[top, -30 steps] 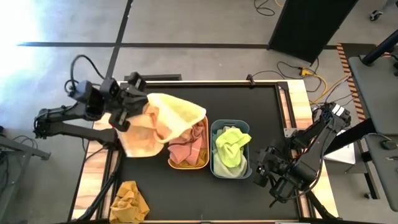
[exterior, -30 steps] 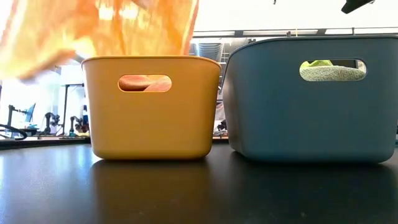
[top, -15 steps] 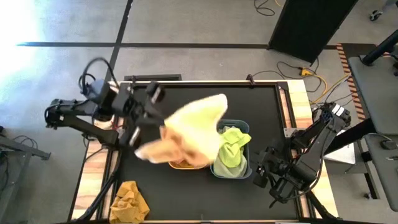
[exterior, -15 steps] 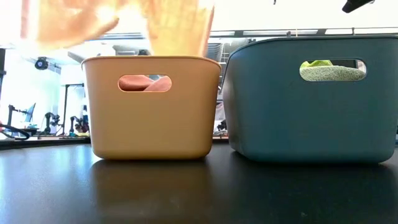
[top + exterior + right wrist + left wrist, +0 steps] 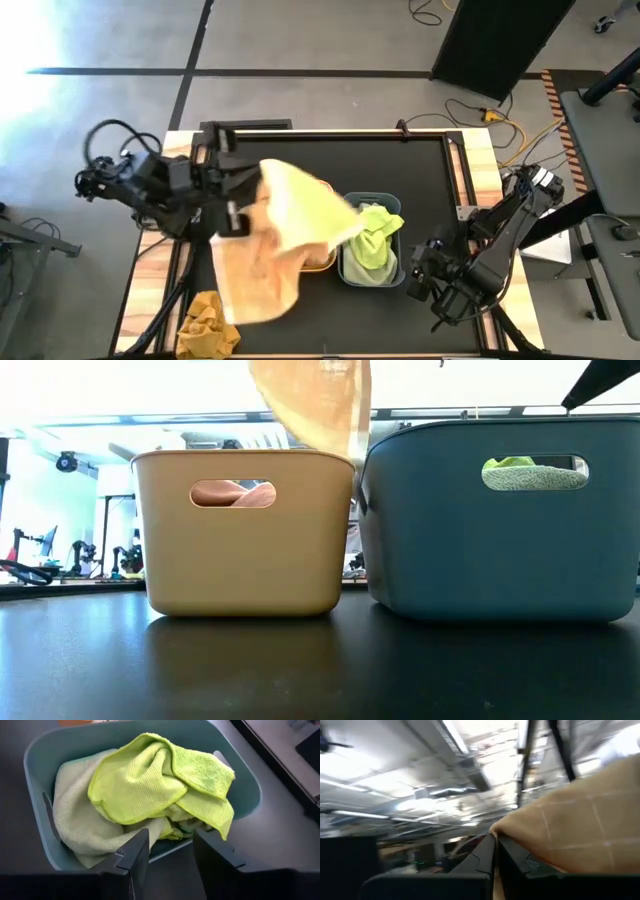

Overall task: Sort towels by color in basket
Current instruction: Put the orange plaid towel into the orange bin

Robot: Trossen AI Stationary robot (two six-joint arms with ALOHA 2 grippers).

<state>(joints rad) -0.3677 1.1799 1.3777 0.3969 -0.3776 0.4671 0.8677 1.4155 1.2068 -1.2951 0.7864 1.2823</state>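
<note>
swung back toward the table's front: left gripper (image 5: 232,205) clenched on yellow-orange towel (image 5: 255,280) (over orange basket (image 5: 245,535)). right gripper (image 5: 167,852) parted, empty, beside teal basket (image 5: 345,270).

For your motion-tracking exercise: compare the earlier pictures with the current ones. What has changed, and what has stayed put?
The left gripper, shut on the yellow-orange towel, swung it from beside the orange basket out over it. The blue basket, lime towel, mustard towel and right gripper stayed put.

Overhead looks straight down; low camera faces both tubs closely; left wrist seemingly points ceilingward.
</note>
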